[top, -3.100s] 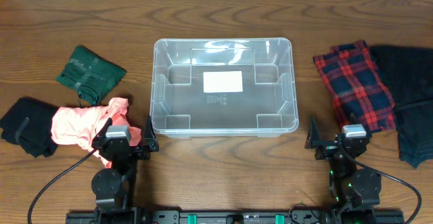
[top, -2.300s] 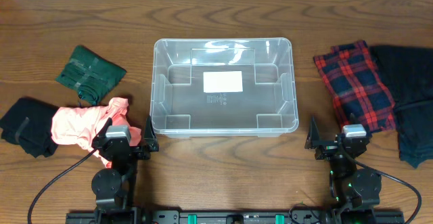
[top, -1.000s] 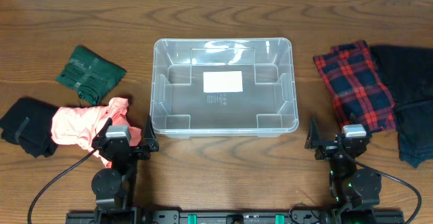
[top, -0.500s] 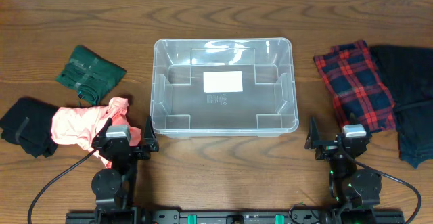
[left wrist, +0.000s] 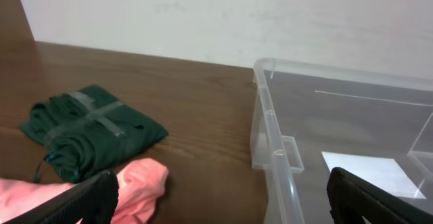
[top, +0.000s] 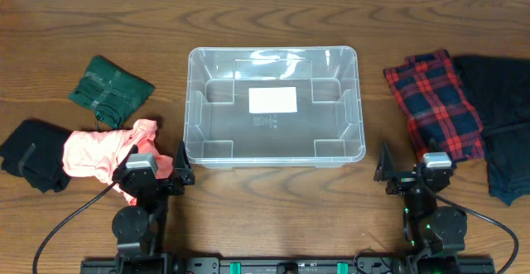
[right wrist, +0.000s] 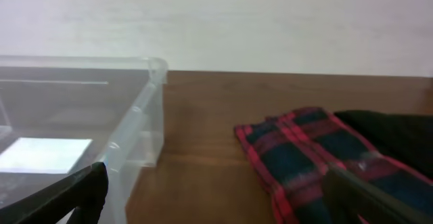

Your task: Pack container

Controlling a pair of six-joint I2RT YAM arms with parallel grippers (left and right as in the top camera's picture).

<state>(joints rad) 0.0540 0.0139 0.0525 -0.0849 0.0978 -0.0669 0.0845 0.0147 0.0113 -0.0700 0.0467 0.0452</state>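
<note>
Lab: wood table (top: 265, 216), white wall (left wrist: 270, 14)

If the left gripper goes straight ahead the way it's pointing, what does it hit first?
Likely nothing soon: the left gripper aims along bare table between the pink cloth and the container, whose wall sits closest. Depth is unclear.

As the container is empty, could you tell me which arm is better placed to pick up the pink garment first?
Left. The pink garment lies right beside the left gripper, while the right gripper sits beyond the container, by the plaid cloth.
</note>
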